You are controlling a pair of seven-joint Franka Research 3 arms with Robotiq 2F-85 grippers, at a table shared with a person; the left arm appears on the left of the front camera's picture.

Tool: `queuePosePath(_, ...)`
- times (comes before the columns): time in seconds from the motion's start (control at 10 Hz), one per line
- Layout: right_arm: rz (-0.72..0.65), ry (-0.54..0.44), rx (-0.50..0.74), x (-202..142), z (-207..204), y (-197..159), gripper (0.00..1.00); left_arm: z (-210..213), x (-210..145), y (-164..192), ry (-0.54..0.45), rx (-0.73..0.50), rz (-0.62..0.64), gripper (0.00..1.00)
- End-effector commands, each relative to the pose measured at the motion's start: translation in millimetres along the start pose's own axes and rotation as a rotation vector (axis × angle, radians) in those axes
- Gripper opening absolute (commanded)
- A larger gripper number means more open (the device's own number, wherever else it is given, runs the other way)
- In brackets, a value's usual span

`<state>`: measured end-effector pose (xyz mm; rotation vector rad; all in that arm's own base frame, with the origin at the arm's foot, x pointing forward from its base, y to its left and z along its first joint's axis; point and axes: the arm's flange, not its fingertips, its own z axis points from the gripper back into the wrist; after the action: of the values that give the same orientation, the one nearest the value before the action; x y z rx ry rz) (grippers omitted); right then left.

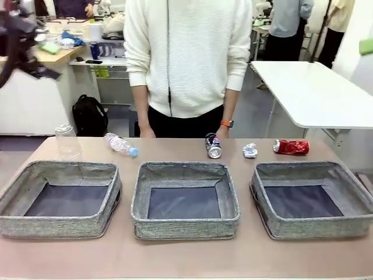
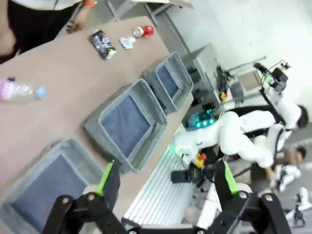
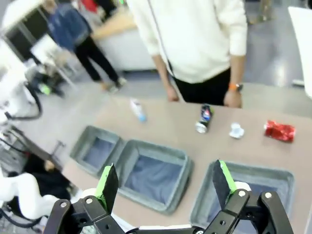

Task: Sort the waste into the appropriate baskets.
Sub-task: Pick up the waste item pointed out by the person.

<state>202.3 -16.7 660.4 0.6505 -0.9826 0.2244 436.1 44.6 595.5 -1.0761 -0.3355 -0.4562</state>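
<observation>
Both claws stand spread and empty, my left gripper (image 2: pixel 165 176) and right gripper (image 3: pixel 165 178) high off the table (image 1: pixel 186 256). Three baskets (image 1: pixel 185 227) line the near edge, narrow gaps between; at their twelve o'clock, along the far edge, sit cup (image 1: pixel 67 140), bottle (image 1: pixel 120 144), dark can (image 1: pixel 213 146), paper ball (image 1: pixel 250 150) and red can (image 1: pixel 291 147), none touching.

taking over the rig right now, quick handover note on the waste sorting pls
Grippers: left gripper open and holding nothing, high above the table; right gripper the same.
Waste, in a row on the table beyond the baskets: clear cup, bottle lying down, dark can, paper ball, crushed red can.
Baskets, side by side on the near side: left basket, middle basket, right basket.
Done: nothing sorted.
Left: all five pieces.
</observation>
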Motion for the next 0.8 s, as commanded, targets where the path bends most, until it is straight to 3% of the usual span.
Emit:
queuePosePath(0.0,-0.154,0.139,0.130,-102.5,-3.8,-94.6,1.00,1.0,-169.8,-51.6,-0.148,0.103,0.073,1.00)
queuePosePath(0.1,0.000,0.000,0.000,0.0,0.0,0.0,1.00,0.0,0.0,0.0,0.000,0.000,0.000,1.00)
queuePosePath(0.7,0.000,0.000,0.000,0.0,0.0,0.0,1.00,0.0,0.0,0.0,0.000,0.000,0.000,1.00)
